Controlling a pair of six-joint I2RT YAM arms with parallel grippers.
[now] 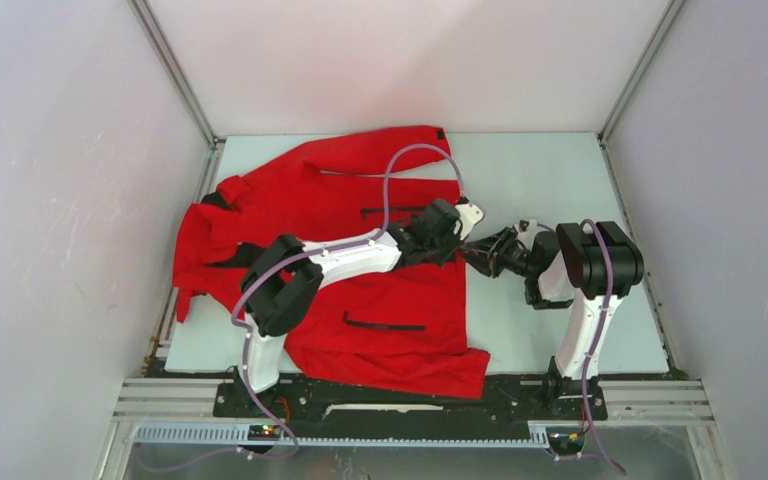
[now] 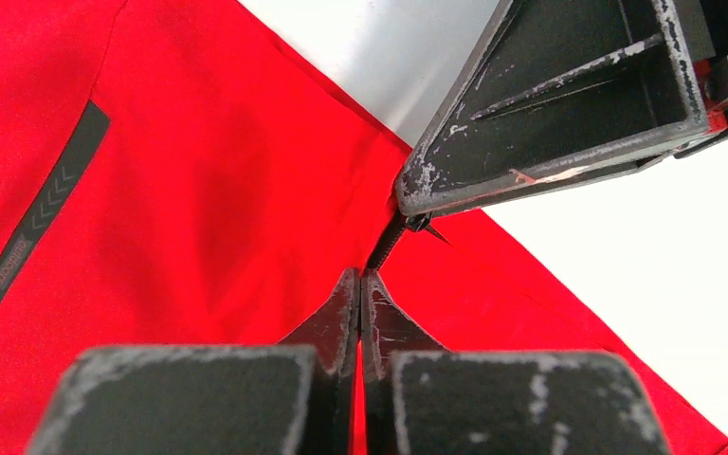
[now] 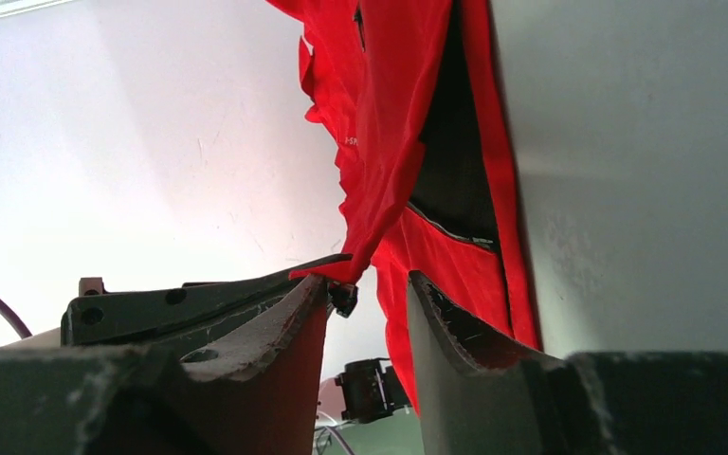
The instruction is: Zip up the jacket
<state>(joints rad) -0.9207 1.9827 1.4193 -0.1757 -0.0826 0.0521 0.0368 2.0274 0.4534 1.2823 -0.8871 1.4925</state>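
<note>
Left jaws pinched on the zip end, right jaws apart.
We see the left gripper [image 2: 359, 282] clamped tight on the black zipper [image 2: 386, 245] tape at the hem of the jacket [image 1: 330, 185]. The right gripper [image 3: 368, 281] meets it from 3 o'clock, its fingers spread and the red edge touching one tip only. The jacket lies spread over the 9 o'clock half of the table [image 1: 550, 170], with its collar toward 9 and its hem toward 3.

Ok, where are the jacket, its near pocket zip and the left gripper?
jacket [image 1: 410, 300]: top external view, on the red front panel nearest the arm bases.
near pocket zip [image 1: 385, 325]: top external view, middle of the black strip.
left gripper [image 2: 359, 284]: left wrist view, where its closed fingertips meet.
</note>
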